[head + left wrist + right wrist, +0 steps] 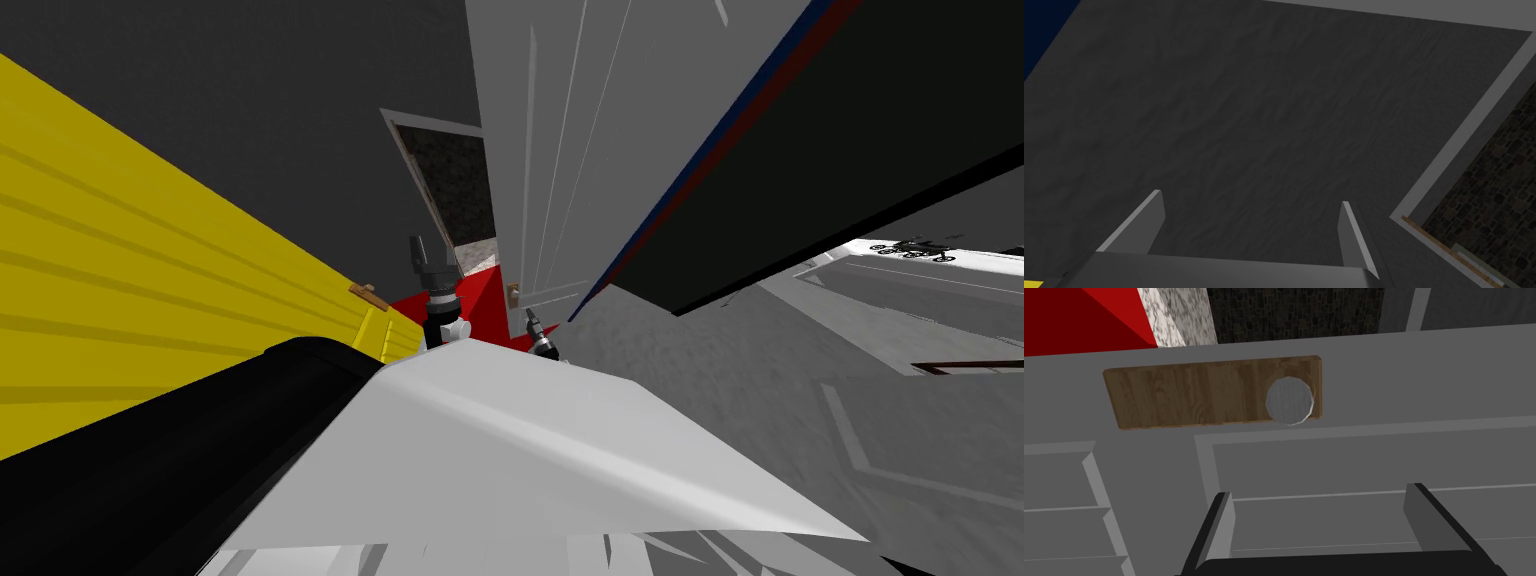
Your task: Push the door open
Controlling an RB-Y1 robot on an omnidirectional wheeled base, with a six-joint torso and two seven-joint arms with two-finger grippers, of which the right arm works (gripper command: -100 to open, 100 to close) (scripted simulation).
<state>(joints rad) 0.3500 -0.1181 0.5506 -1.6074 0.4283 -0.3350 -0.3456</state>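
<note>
Right wrist view first: the right gripper is released, its two flat, blade-like grey fingers spread wide on the dark box with nothing between them, and both point straight at the door. That door is plain matte grey, cut with recessed rectangular panels and stepped mouldings, and the fingertips sit over one of those panels; whether they touch it, I cannot tell. Just past the fingers comes a long rectangular plate with a brown wood grain, set flat on the door's stile, and at one end of it sits the knob, a faceted round grey disc with a brushed look. Beyond the door's edge a flat red surface shows, then a pale marbled strip, then a dark surface patterned like small rough stones. Over to the head view: the grey door rises in the centre, the right arm low at its handle edge, the left arm just beside it, raised toward the gap. Left gripper is also released, its fingers well apart and holding nothing. Off to the robot's left runs a bright yellow wall of long horizontal slats.
</note>
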